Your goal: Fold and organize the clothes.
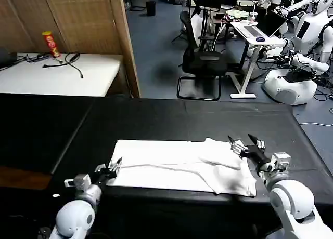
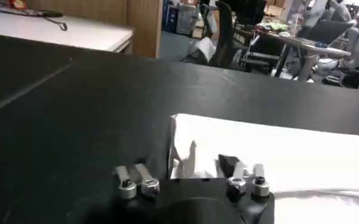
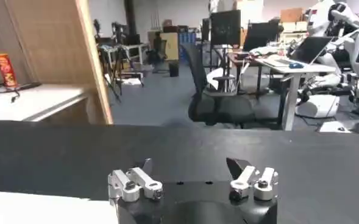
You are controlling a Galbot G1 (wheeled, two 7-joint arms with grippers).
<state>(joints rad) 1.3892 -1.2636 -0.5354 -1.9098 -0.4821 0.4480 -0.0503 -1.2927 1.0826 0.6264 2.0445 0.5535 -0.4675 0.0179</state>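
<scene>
The clothes are one white T-shirt (image 1: pixel 182 166), folded into a long band across the black table cover (image 1: pixel 156 119), with a thicker bunched part at its right end. My left gripper (image 1: pixel 115 164) is shut at the band's left end. In the left wrist view the shirt's (image 2: pixel 277 152) corner lies between the closed fingers of the left gripper (image 2: pixel 185 165). My right gripper (image 1: pixel 244 143) is open at the upper right corner of the shirt. In the right wrist view the right gripper (image 3: pixel 191 165) has nothing between its fingers, and a strip of shirt (image 3: pixel 39 208) lies beside it.
A white side table (image 1: pixel 62 75) with a red can (image 1: pixel 50 43) and cables stands at the back left, beside a wooden partition (image 1: pixel 125 41). Beyond the table's far edge are an office chair (image 1: pixel 203 62), a desk with a laptop (image 1: pixel 255 31) and other robots (image 1: pixel 291 83).
</scene>
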